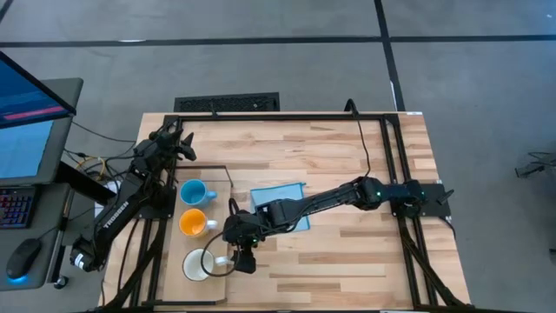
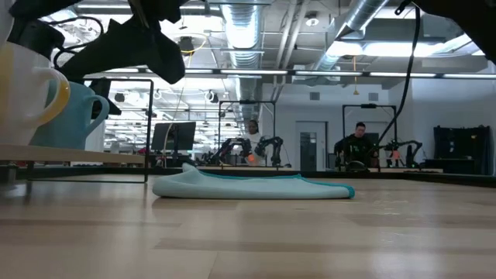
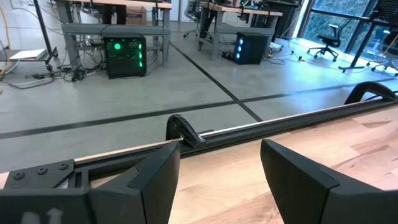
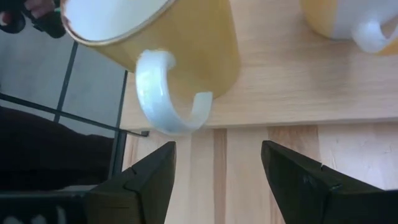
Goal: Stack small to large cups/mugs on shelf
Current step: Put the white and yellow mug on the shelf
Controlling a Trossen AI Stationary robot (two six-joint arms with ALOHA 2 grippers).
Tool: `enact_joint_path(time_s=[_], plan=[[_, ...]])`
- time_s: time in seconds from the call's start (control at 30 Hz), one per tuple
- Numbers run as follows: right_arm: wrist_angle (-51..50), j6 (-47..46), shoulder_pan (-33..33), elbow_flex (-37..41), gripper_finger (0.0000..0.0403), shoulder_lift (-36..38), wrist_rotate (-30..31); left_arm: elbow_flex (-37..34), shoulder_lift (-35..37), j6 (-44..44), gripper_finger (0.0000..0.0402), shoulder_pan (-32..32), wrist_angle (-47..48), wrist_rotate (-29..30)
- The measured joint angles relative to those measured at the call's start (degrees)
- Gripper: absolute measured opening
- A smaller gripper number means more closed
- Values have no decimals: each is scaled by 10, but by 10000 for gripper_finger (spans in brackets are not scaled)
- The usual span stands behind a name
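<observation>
Three mugs stand upright in a row on the pale wooden shelf (image 1: 217,187) at the table's left: a light blue one (image 1: 193,192) farthest back, an orange one (image 1: 193,223) in the middle and a large cream one (image 1: 200,264) nearest. My right gripper (image 4: 217,168) is open. It hangs just off the shelf's right edge, slanting down, close to the cream mug's white handle (image 4: 166,93) and clear of it. My left gripper (image 3: 221,180) is open, with nothing between its fingers, back at the table's far left corner (image 1: 180,143).
A folded blue cloth (image 1: 282,204) lies on the tabletop just right of the shelf, under my right arm. A black wire frame (image 1: 228,174) stands at the shelf's far end. Black rails (image 1: 382,156) run along the table's edges. People sit in the room behind.
</observation>
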State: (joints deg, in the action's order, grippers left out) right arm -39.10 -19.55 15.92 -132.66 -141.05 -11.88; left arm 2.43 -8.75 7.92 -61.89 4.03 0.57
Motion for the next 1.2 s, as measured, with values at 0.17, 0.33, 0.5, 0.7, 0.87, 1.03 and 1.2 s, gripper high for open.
enact_joint_path(time_s=[0.17, 0.33, 0.5, 0.7, 0.87, 1.03, 1.2], plan=[[18, 0, 0, 0, 260, 0, 0, 0, 0, 0, 217, 0, 0, 0], [48, 0, 4, 0, 260, 0, 0, 0, 0, 0, 217, 0, 0, 0], [56, 0, 11, 0, 260, 0, -1, 0, 0, 0, 217, 0, 0, 0], [22, -1, 3, 0, 260, 0, 1, 0, 0, 0, 217, 0, 0, 0], [17, -15, -8, 0, 260, 0, 2, 0, 0, 0, 217, 0, 0, 0], [20, -15, -9, 0, 260, 0, 2, 0, 0, 0, 217, 0, 0, 0], [40, -15, -3, 0, 260, 0, 2, 0, 0, 0, 217, 0, 0, 0]])
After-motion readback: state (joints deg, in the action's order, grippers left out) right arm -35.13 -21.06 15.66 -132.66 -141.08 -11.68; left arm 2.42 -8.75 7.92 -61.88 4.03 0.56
